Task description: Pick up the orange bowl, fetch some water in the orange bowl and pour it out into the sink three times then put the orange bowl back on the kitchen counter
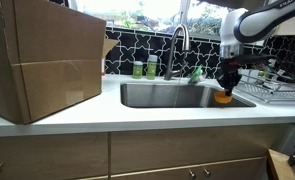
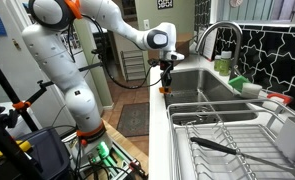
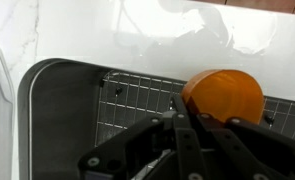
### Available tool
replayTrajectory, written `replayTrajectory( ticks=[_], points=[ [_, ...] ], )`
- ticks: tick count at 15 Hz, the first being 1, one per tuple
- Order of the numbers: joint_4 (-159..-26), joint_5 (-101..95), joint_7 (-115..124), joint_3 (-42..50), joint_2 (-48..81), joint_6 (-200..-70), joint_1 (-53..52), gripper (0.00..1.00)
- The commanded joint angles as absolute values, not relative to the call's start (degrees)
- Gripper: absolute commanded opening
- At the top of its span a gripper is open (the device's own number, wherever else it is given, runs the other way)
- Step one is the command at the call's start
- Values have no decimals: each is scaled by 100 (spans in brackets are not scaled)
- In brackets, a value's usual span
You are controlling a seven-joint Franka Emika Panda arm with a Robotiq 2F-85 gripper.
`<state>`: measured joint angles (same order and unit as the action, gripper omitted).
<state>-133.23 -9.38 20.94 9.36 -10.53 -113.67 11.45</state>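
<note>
The gripper [image 3: 177, 112] is pinched down tight, its fingers meeting on the near rim of the orange bowl [image 3: 222, 95], so the bowl is up and in hand. That's the pick done. In the wrist view the bowl sits just ahead of the fingertips and shows a rounded orange side; whether it's tipped to pour or level, I can't tell, and no water shows in it or falling from it. Straight beneath the hand is the sink [image 1: 167, 96], with a wire grid [image 3: 137, 100] lying on its floor, and in an exterior view the bowl [image 1: 222, 97] hangs right under the hand, just inside the basin's edge. Out past the bowl runs the white counter [image 3: 77, 30]. Off to one side of the hand stands the faucet [image 1: 180, 45], well apart from it, with no stream I can make out. On the opposite side, close by, is the dish rack [image 1: 272, 90]. My read: we're in the fetch-and-pour stretch, and nothing here says how many pours are done. Setting the bowl back on the counter is yet to come.
</note>
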Motion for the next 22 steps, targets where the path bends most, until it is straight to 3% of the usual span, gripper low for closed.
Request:
replayTrajectory(
  ticks=[1,19,20,22],
  points=[
    [-13316,-931,2089,906,-1050,-11360,1179,1],
    [-14059,-256,2045,657,-1300,-11835,1018,2],
    [-14054,-288,2087,645,-1277,-11850,1024,29],
    [-14085,-332,2104,639,-1309,-11942,1033,35]
  ],
)
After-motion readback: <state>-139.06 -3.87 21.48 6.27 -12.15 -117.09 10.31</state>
